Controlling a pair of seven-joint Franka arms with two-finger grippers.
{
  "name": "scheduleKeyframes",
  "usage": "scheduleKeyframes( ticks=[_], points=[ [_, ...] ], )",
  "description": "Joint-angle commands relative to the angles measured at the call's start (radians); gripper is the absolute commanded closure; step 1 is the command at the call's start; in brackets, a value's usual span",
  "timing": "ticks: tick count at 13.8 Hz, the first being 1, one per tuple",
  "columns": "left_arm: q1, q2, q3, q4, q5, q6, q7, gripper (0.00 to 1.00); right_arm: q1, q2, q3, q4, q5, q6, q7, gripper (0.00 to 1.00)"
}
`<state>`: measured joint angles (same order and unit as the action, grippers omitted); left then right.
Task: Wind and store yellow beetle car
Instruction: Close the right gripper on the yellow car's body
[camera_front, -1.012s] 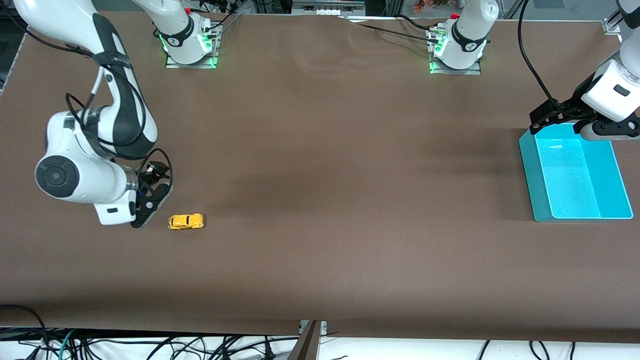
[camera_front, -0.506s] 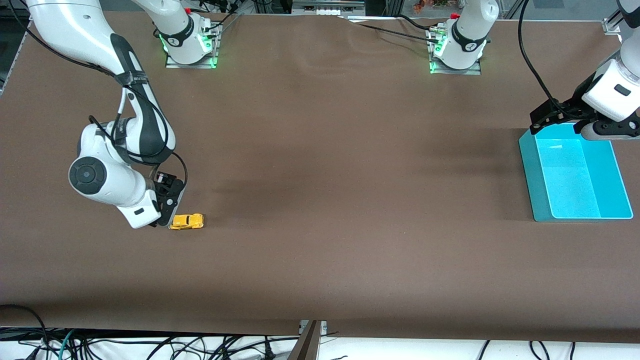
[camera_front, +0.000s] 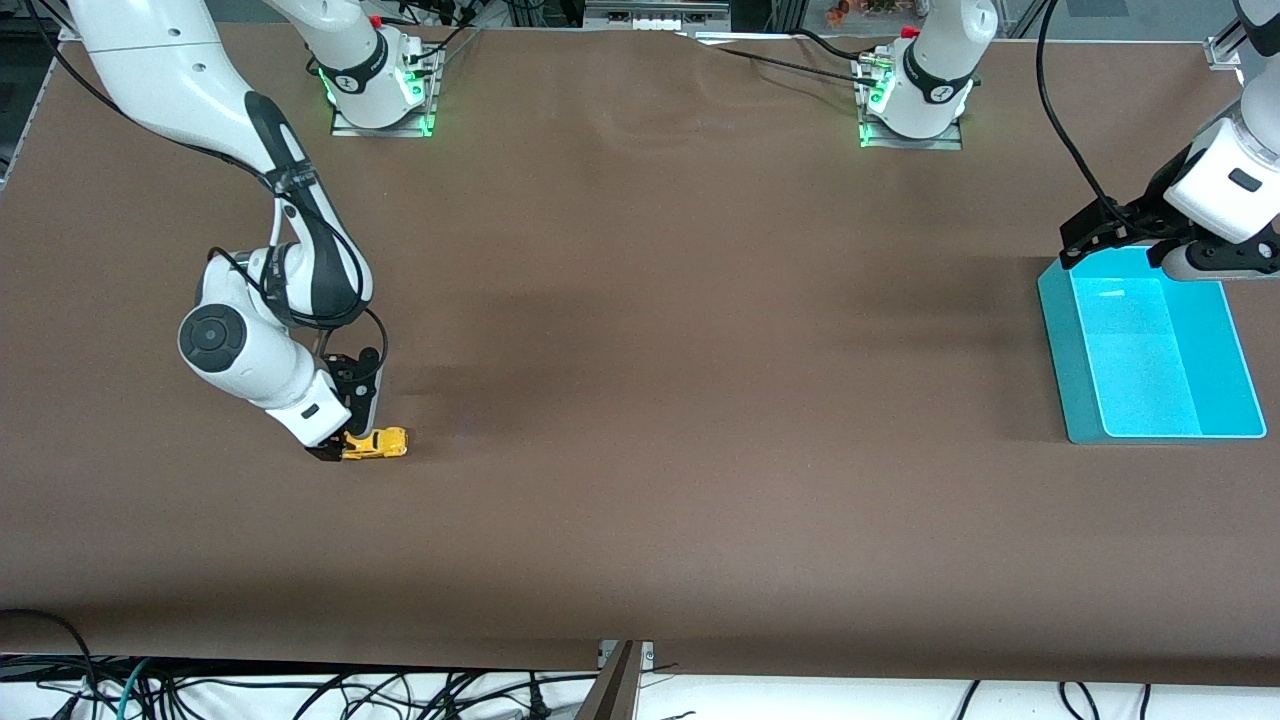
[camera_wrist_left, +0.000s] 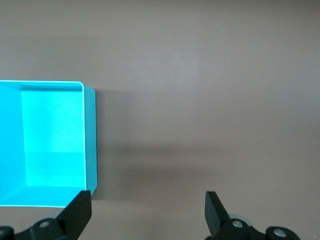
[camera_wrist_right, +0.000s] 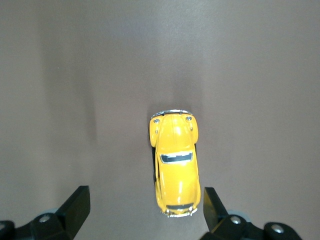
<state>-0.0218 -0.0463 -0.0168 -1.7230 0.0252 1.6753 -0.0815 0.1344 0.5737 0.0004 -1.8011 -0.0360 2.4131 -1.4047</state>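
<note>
The yellow beetle car (camera_front: 380, 442) stands on the brown table toward the right arm's end. My right gripper (camera_front: 346, 440) hangs low over the car's rear end and is open. In the right wrist view the yellow beetle car (camera_wrist_right: 175, 165) lies lengthwise, its rear bumper between the spread fingers of the right gripper (camera_wrist_right: 145, 202), close to one fingertip (camera_wrist_right: 210, 202) and far from the other; nothing is gripped. My left gripper (camera_front: 1190, 262) waits open above one end of the teal bin (camera_front: 1068, 350), holding nothing.
The teal bin (camera_wrist_left: 90, 140) is an open rectangular tray with nothing in it, at the left arm's end of the table. In the left wrist view the left gripper (camera_wrist_left: 147, 210) hangs over the bin's corner and bare brown table. Cables hang below the table's near edge (camera_front: 640, 660).
The right arm has swung from beside the car to over its rear end, with its fingers still spread. The car and the left arm have not moved.
</note>
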Motion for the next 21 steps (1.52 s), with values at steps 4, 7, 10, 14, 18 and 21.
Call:
scheduleKeyframes(
  ticks=[4,7,10,14,18,21],
  points=[
    [0.011,-0.009,-0.005,0.006,-0.016,-0.014,0.022,0.0,-0.01,0.04,0.003,-0.001,-0.001,0.098,-0.079,0.0],
    [0.011,-0.009,-0.005,0.006,-0.016,-0.014,0.022,0.0,-0.016,0.061,0.004,0.003,0.011,0.13,-0.112,0.0],
    [0.011,-0.01,-0.005,0.006,-0.016,-0.014,0.023,0.0,-0.016,0.078,0.006,0.006,0.022,0.155,-0.132,0.0],
    [0.011,-0.009,-0.006,0.005,-0.014,-0.014,0.022,0.0,-0.016,0.078,0.009,0.019,0.022,0.155,-0.139,0.0],
    [0.011,-0.009,-0.006,0.005,-0.016,-0.014,0.022,0.0,-0.016,0.083,0.01,0.023,0.024,0.155,-0.139,0.05],
    [0.011,-0.007,-0.006,0.005,-0.014,-0.014,0.023,0.0,-0.016,0.086,0.013,0.023,0.025,0.155,-0.139,0.25]
  ],
)
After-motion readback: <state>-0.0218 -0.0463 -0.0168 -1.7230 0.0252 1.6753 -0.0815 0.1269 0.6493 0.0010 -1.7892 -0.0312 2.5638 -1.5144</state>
